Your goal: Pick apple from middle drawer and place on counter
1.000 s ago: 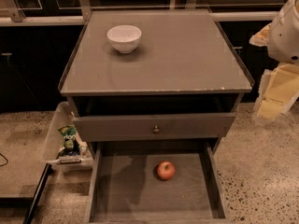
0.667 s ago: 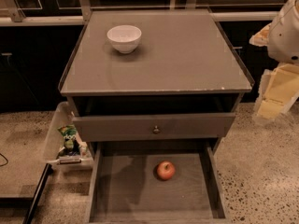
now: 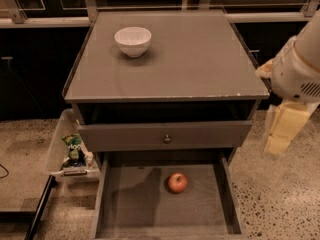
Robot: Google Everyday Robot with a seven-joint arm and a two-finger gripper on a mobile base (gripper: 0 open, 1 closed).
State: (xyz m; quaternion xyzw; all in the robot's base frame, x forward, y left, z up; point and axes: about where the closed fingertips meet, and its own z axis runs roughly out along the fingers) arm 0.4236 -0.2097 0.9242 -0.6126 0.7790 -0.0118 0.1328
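Rightward, claw, open, hangs beside counter bearing bowl; apple in middle drawer

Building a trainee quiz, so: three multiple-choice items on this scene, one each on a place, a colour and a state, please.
1. The apple lies: A) on a plate B) in the middle drawer C) in a basket
2. The bowl on the counter is: A) white B) blue C) black
3. The middle drawer is: A) shut B) pulled out C) removed
Answers: B, it sits on the drawer floor; A, plainly white; B, its floor is exposed. The gripper hangs right of the counter, away from the apple.
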